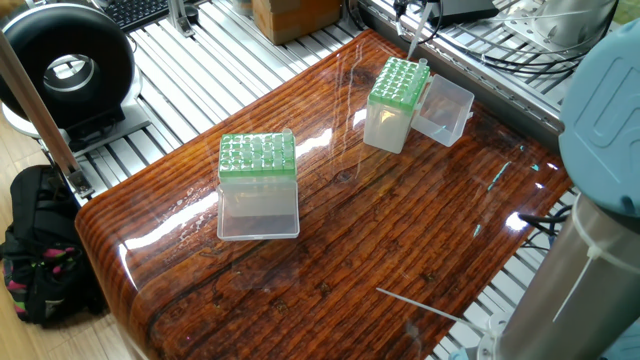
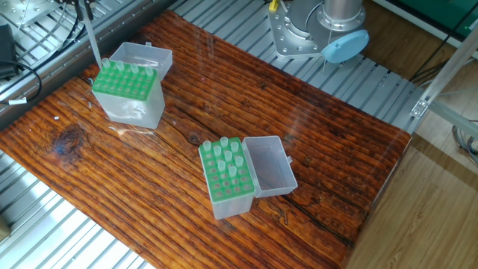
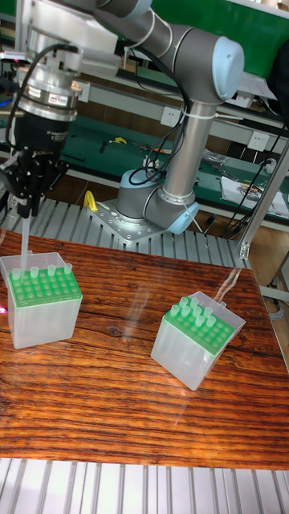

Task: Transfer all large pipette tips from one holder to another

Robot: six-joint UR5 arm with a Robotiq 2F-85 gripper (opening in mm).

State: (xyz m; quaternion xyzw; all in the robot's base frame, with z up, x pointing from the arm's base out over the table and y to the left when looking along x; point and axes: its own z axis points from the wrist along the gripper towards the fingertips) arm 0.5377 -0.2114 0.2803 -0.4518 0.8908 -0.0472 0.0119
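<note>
One fixed view: wooden table (image 1: 400, 230) with two green-topped boxes. Near box (image 1: 258, 186) stands mid-table with its top rows filled with tips. Far box (image 1: 393, 103) sits by the back edge, clear lid (image 1: 443, 110) hinged open beside it. A held pipette tip (image 1: 411, 38) hangs just above the far box's back corner, gripper itself cut off at the top. A cable tie's tail sticks out from the arm near the front edge of the table. Grey-blue arm casing (image 1: 600, 110) fills the right side.

Other fixed view: far box (image 2: 128, 91) at left, held tip (image 2: 92, 43) slanting down towards its back left corner, point close to the rim; cannot tell if it touches. Other box (image 2: 228, 176) shows a cluster of tips (image 2: 227, 159) at its rear half, front holes bare.

Tall fixed view: gripper (image 3: 26, 210) above the left box (image 3: 42, 298), fingers (image 3: 35, 189) pressed together on the top of the tip (image 3: 25, 241), which hangs upright with its point at the box's back left corner
</note>
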